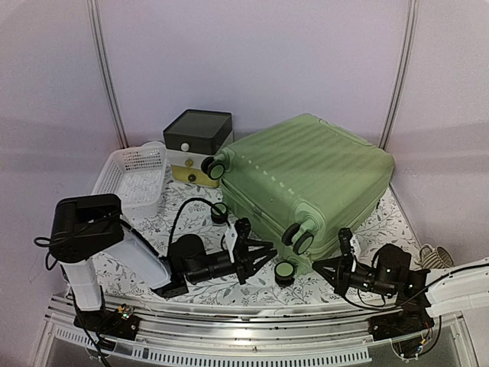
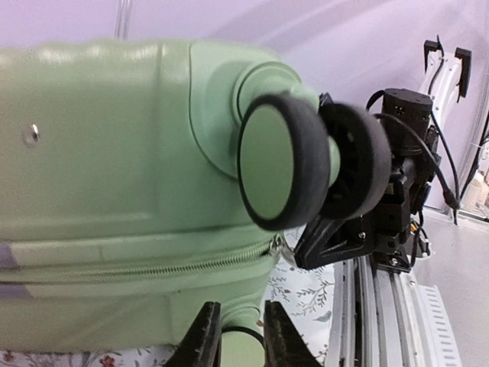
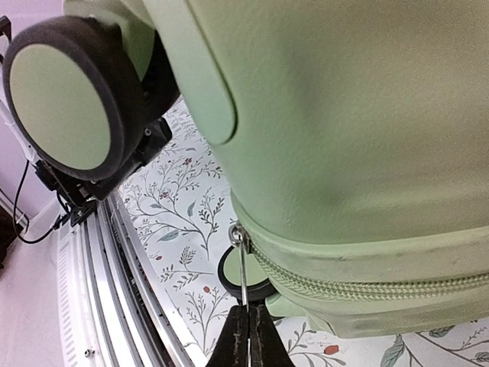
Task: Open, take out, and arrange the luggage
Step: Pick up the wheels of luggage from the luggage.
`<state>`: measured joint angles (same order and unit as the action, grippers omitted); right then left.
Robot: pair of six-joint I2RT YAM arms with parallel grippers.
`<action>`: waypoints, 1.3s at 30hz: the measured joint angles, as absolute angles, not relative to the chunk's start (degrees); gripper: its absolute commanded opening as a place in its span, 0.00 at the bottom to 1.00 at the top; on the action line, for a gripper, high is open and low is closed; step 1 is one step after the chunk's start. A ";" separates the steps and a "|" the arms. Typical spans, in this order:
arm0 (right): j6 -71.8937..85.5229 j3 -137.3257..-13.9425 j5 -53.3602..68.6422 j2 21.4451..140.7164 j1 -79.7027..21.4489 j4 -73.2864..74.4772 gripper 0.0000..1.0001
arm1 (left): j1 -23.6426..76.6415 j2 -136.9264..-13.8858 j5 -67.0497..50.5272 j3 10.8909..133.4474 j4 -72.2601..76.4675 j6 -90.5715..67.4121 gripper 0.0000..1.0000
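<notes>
The light-green luggage (image 1: 306, 176) lies closed on the floral table, its caster wheels (image 1: 302, 241) toward the arms. My right gripper (image 3: 248, 329) is shut on the thin metal zipper pull (image 3: 243, 267), at the corner where the zipper (image 3: 367, 287) ends. In the top view it (image 1: 319, 266) sits just right of that corner. My left gripper (image 2: 243, 336) stands narrowly open low at the luggage (image 2: 114, 153), the green stem of the lower caster (image 2: 241, 353) showing between its fingers. From above it (image 1: 269, 254) is just left of that caster (image 1: 284, 270).
A white mesh basket (image 1: 134, 176) stands at the back left, with a dark-lidded white-and-yellow drawer box (image 1: 196, 145) beside it against the luggage's far corner. A metal rail (image 1: 252, 313) runs along the near table edge. The two grippers are close together at the same corner.
</notes>
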<state>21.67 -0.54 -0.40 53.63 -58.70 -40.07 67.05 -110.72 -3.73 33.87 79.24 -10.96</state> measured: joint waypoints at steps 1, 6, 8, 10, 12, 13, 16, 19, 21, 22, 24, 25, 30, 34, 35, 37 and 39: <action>21.96 -0.82 -0.67 50.83 -58.67 -36.69 0.01 | 67.05 -109.25 -3.27 33.58 78.89 -10.94 0.29; 26.37 -5.13 -2.17 43.44 -58.65 -20.53 0.01 | 67.13 -105.69 -1.98 33.58 76.71 -11.25 0.38; 28.99 -7.11 -2.98 42.33 -58.65 -15.35 0.01 | 67.40 -105.21 -1.56 33.69 75.42 -11.18 0.42; 31.07 -8.45 -3.84 41.45 -58.67 -11.70 0.01 | 67.59 -104.81 -0.95 33.82 74.08 -11.18 0.44; 32.84 -9.37 -4.80 40.10 -58.72 -8.49 0.01 | 67.72 -104.14 -0.47 34.02 72.82 -11.16 0.44; 33.43 -9.72 -5.32 39.46 -58.72 -7.29 0.01 | 67.77 -103.83 -0.38 34.24 72.10 -11.16 0.44; 34.41 -11.00 -6.98 37.47 -58.72 -3.51 0.01 | 67.88 -103.48 -0.36 35.42 70.28 -11.20 0.42; 34.96 -12.19 -8.78 35.62 -58.72 -0.30 0.01 | 67.88 -103.90 -0.51 36.45 69.21 -12.05 0.39; 34.96 -12.53 -9.56 34.63 -58.70 1.13 0.01 | 67.90 -105.41 -0.71 37.60 69.32 -12.84 0.38; 34.94 -12.56 -9.74 34.06 -58.70 1.74 0.01 | 67.92 -106.50 -0.80 38.26 69.43 -13.41 0.37; 34.54 -12.56 -9.72 33.52 -58.70 2.35 0.01 | 67.94 -109.40 -1.10 39.90 69.78 -14.35 0.32; 34.15 -12.56 -9.56 33.41 -58.70 2.35 0.01 | 67.96 -111.22 -1.32 40.82 70.06 -15.03 0.29; 30.98 -12.27 -8.21 34.22 -58.33 1.56 0.01 | 67.99 -119.44 -4.23 44.69 71.24 -17.41 0.15; 28.93 -11.86 -6.90 35.33 -58.08 0.34 0.01 | 67.99 -121.84 -6.09 47.51 71.07 -17.82 0.11; 28.58 -11.68 -6.61 35.38 -58.08 -0.10 0.01 | 67.99 -122.02 -6.50 48.14 71.07 -17.91 0.09; 28.16 -11.20 -5.82 35.29 -58.06 -0.80 0.01 | 67.99 -122.21 -7.18 48.73 71.05 -18.06 0.07; 27.79 -10.66 -5.17 35.18 -58.06 -1.48 0.01 | 67.96 -122.65 -7.51 48.97 71.33 -18.13 0.06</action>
<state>27.79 -10.66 -5.17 35.18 -58.06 -1.48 67.96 -122.65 -7.51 48.97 71.33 -18.13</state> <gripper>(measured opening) 0.014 0.077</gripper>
